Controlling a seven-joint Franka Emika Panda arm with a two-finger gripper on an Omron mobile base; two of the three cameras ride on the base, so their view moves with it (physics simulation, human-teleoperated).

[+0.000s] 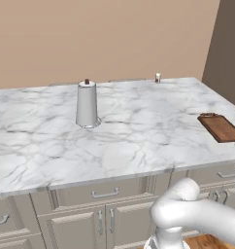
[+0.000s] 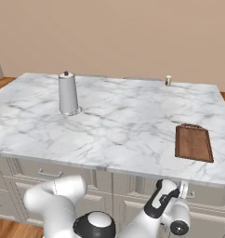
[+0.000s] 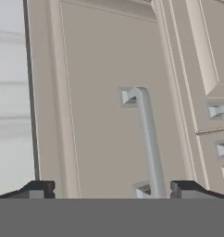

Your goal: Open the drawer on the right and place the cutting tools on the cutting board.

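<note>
The drawer (image 3: 104,115) fills the hand view, rolled on its side, and it is shut. Its silver bar handle (image 3: 148,143) runs up the picture just inside my right fingertip. My gripper (image 3: 114,190) is open, close in front of the drawer front, with nothing between its fingers. In the right base view my hand (image 2: 179,193) is low at the island's front right, against that drawer (image 2: 202,191). The reddish-brown cutting board (image 1: 220,127) (image 2: 193,143) lies bare on the marble counter's right side. The cutting tools are hidden.
A tall grey canister (image 1: 86,104) (image 2: 68,94) stands on the counter's left half. A small jar (image 1: 158,78) (image 2: 168,80) sits at the far edge. More drawers (image 1: 105,193) and cabinet doors (image 1: 107,221) line the island front. The countertop edge (image 3: 12,92) overhangs the drawer.
</note>
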